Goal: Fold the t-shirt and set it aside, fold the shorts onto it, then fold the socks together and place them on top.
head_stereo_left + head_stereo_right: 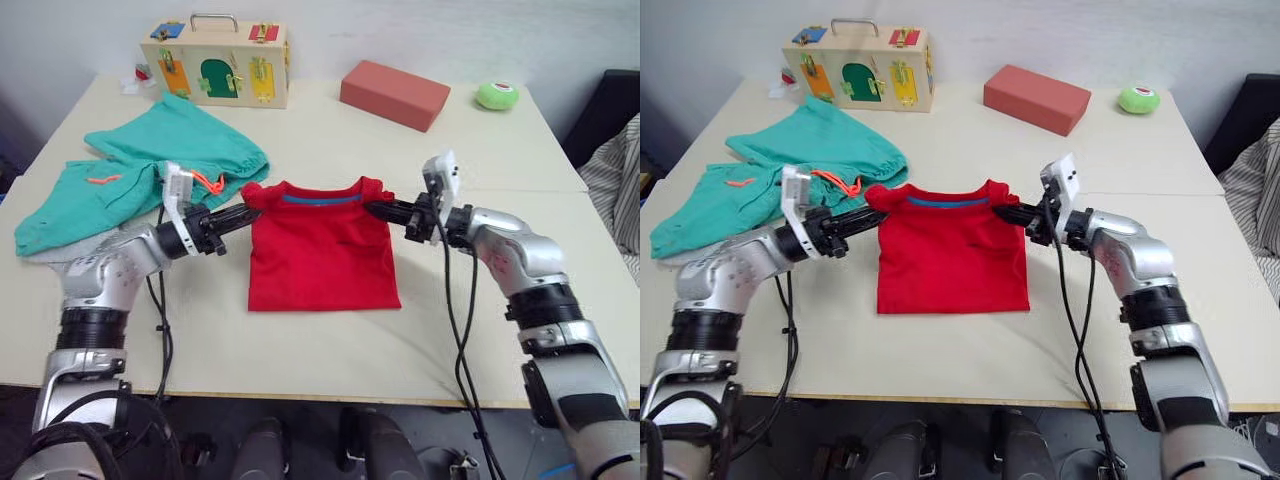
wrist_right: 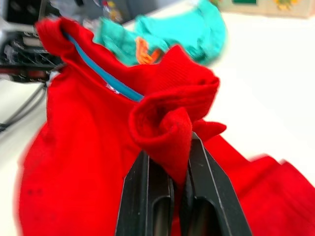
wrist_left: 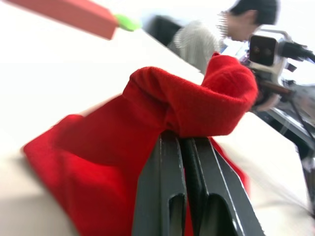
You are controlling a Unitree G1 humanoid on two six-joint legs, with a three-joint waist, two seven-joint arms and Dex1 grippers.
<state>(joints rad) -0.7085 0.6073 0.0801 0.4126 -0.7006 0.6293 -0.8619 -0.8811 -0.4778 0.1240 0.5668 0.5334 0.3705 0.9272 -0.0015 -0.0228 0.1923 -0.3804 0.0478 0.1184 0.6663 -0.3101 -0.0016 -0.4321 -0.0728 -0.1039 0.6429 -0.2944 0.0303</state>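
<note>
I see the t-shirt [image 1: 322,258] as soft matt red cloth, slightly fuzzy where it bunches, and the shorts [image 1: 150,170] as thin matt teal cloth, crumpled. My gripper fingers [image 2: 147,196] look like smooth black plastic with a dull sheen, and the table [image 1: 330,340] is a smooth, matt cream surface.

t-shirt [image 1: 322,255]: plain bright red, blue strip inside neck | shorts [image 1: 150,165]: teal-green, orange-coral drawstring | brick [image 1: 394,93]: dull red | ball [image 1: 497,95]: light green | box [image 1: 216,66]: pale wood, with green, orange, yellow, blue and red panels | table [image 1: 500,300]: cream | gripper fingers [image 2: 147,196]: black
</note>
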